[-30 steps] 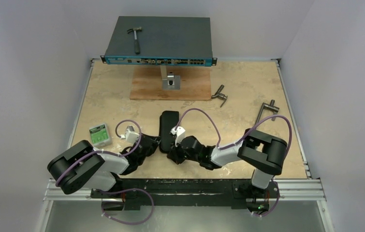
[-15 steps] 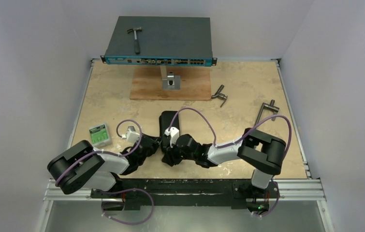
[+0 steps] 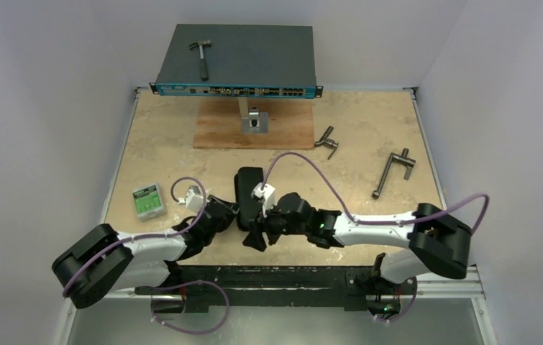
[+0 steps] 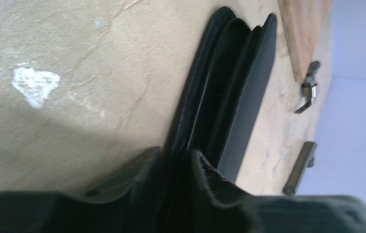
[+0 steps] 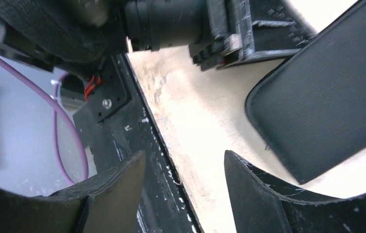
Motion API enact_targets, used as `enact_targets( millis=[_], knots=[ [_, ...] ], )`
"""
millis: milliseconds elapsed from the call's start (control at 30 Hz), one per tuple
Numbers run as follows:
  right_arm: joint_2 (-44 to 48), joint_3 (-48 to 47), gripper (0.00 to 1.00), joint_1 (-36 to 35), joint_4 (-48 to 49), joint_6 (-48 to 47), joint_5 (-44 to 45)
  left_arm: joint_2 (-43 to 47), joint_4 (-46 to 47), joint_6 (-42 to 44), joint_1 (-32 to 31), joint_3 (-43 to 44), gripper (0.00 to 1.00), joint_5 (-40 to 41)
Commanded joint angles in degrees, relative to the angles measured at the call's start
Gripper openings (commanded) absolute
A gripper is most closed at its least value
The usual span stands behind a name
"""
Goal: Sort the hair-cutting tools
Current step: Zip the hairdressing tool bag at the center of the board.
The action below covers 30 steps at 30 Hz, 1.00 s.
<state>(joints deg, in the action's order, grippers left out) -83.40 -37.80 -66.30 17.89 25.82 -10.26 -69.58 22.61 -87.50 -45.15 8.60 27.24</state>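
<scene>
No scissors, comb or clip visible; probably inside the unzipped black case on the bench. Right claw released; left claw straddles case lip, grip unclear.

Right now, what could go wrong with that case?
The right arm holds its jaws open beside the black case, so only the jaws of the left arm straddle its near end; it might slip. Both arms crowd together and could bump.

The case lies mid-table, small box to its left, hammer seemingly atop the rear unit
</scene>
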Motion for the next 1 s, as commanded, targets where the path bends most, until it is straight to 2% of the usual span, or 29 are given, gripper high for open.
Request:
enact_targets(
  millis=[0, 67, 133, 233, 400, 533, 733, 967],
  knots=[
    [8.08, 0.95, 0.61, 5.82, -4.28, -0.87, -0.12, 5.05, -16.27, 5.51, -0.17, 2.26, 0.42, 2.66],
    [9.36, 1.64, 0.61, 9.19, -4.44, 0.19, 0.91, 7.95, -20.70, 6.84, -0.13, 3.28, 0.55, 3.25],
    [8.99, 1.95, 0.61, 11.38, -4.17, 1.10, 2.28, 10.75, -24.64, 7.77, -0.12, 3.78, 0.63, 3.91],
    [7.24, 1.82, 0.60, 12.28, -2.77, 3.05, 4.64, 14.22, -30.53, 8.67, -0.14, 4.89, 0.69, 4.46],
    [2.63, 2.17, 0.59, 14.80, 0.59, 6.38, 6.68, 20.78, -35.12, 9.47, -0.06, 4.45, 0.71, 5.78],
    [-2.24, 2.79, 0.55, 18.43, 4.02, 7.66, 2.72, 22.44, -22.67, 13.97, 1.83, 0.34, 0.72, 1.24],
    [-6.21, 2.78, 0.54, 20.03, 6.51, 7.69, 0.50, 16.40, -7.04, 20.56, 6.66, -0.67, 0.74, -9.77],
    [-9.05, 2.33, 0.54, 20.33, 7.36, 7.36, 0.16, 7.33, -0.38, 23.35, 8.79, 2.15, 0.74, -16.87]
  ],
)
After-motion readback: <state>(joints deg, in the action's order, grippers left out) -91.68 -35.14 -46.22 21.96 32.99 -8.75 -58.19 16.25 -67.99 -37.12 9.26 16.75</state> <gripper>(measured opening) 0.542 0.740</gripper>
